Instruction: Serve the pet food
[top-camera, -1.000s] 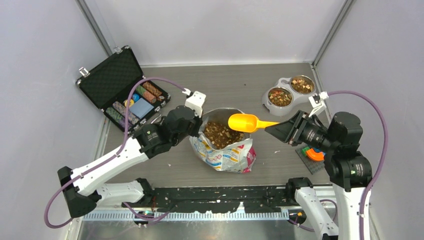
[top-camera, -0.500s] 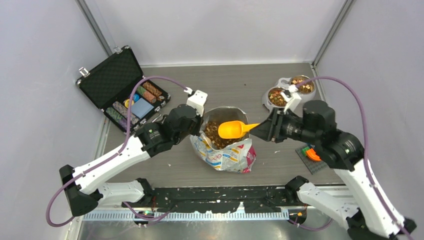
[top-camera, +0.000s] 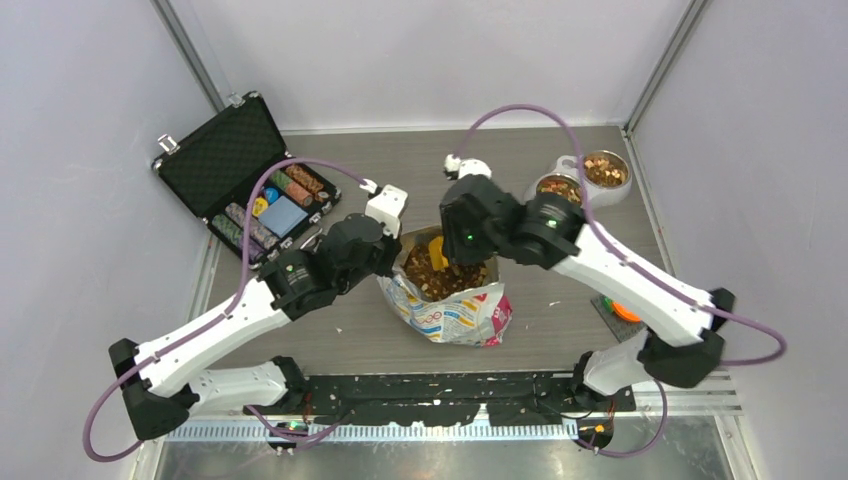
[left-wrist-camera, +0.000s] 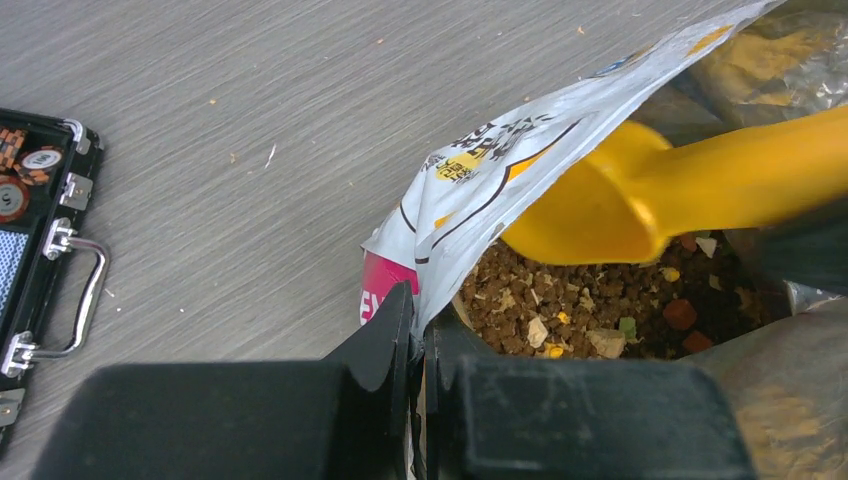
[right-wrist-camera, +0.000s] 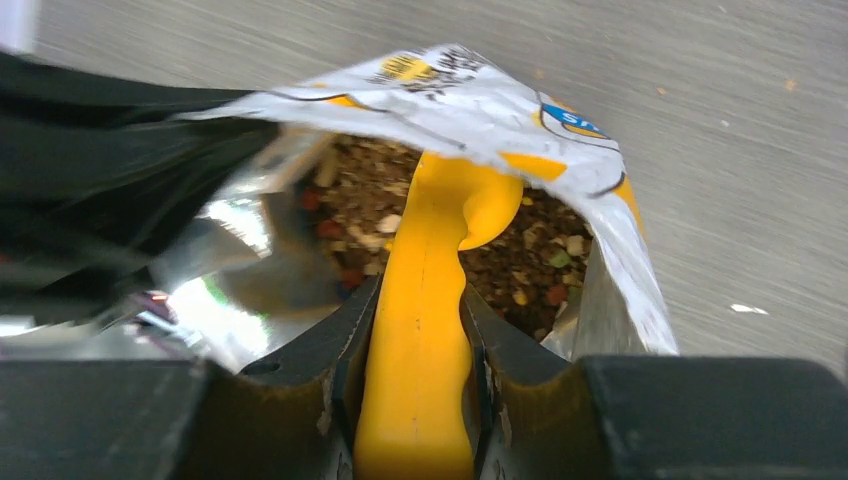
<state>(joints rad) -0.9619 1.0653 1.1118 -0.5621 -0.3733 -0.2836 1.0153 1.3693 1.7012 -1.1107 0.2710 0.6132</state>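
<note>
The pet food (top-camera: 440, 278) is brown kibble filling an open foil bag (top-camera: 455, 315) at the table's middle; it also shows in the left wrist view (left-wrist-camera: 600, 310) and the right wrist view (right-wrist-camera: 530, 255). My left gripper (left-wrist-camera: 420, 330) is shut on the bag's rim (left-wrist-camera: 500, 190) and holds it open. My right gripper (right-wrist-camera: 420, 330) is shut on the handle of a yellow scoop (right-wrist-camera: 425, 300), whose bowl (left-wrist-camera: 590, 210) points down into the kibble. In the top view the scoop (top-camera: 438, 248) is mostly hidden by the right wrist (top-camera: 480, 225). More kibble fills a double pet bowl (top-camera: 585, 178).
An open black case (top-camera: 240, 165) of poker chips stands at the back left; its handle shows in the left wrist view (left-wrist-camera: 60, 290). An orange and green object (top-camera: 625, 310) lies on a dark mat at the right. Grey walls close in both sides.
My right arm swung left over the bag and tipped the scoop from level above the opening to pointing down into the kibble. The left gripper held still on the rim.
</note>
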